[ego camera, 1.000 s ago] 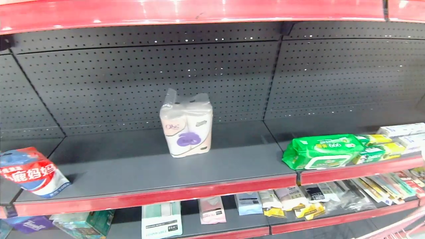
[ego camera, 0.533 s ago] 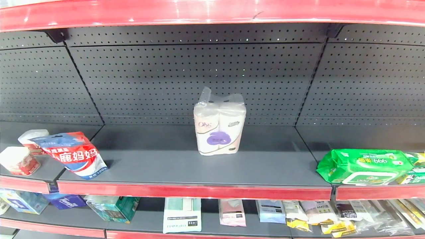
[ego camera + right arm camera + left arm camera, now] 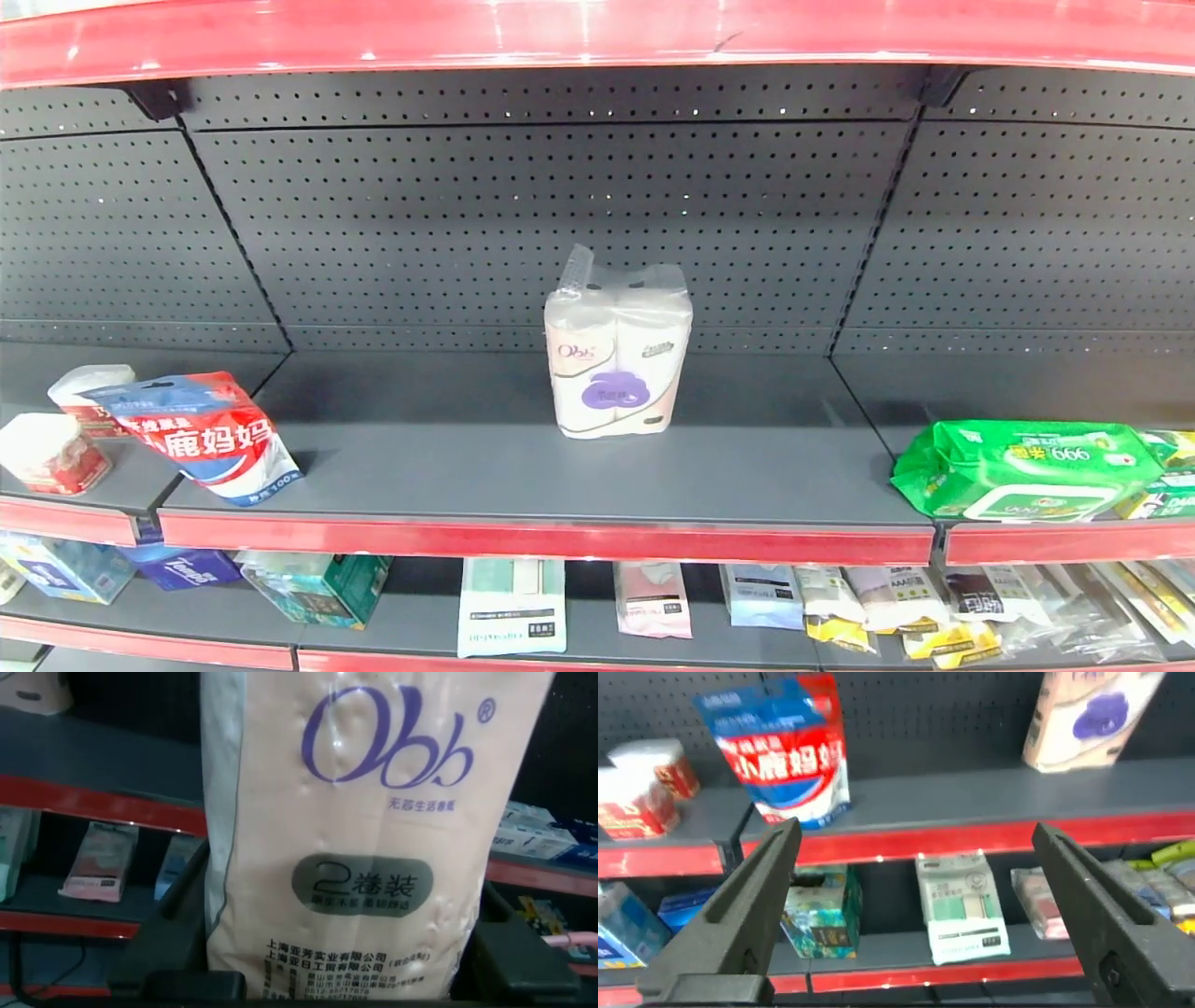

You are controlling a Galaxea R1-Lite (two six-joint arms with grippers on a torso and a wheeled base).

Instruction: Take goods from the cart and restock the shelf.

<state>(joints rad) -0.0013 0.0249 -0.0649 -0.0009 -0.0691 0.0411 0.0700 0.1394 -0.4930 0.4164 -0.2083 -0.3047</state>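
Observation:
A peach pack of toilet paper rolls (image 3: 374, 831) with purple print sits between the dark fingers (image 3: 177, 910) of my right gripper (image 3: 341, 905), which is shut on it in front of the shelf. A matching pack (image 3: 618, 359) stands upright in the middle of the grey shelf board (image 3: 448, 467); the left wrist view shows that pack (image 3: 1088, 719) too. My left gripper (image 3: 917, 835) hangs open with nothing between its fingers, level with the shelf's red front edge (image 3: 971, 845).
A red and blue pouch (image 3: 201, 434) leans at the board's left end, with small white packs (image 3: 51, 453) beside it. Green wipes (image 3: 1022, 467) lie at the right. The lower shelf (image 3: 607, 644) holds several packets and boxes. A red shelf (image 3: 597, 33) overhangs above.
The head camera swung left between the earliest frame and half a second ago, then held still. The goods on the shelf kept their places.

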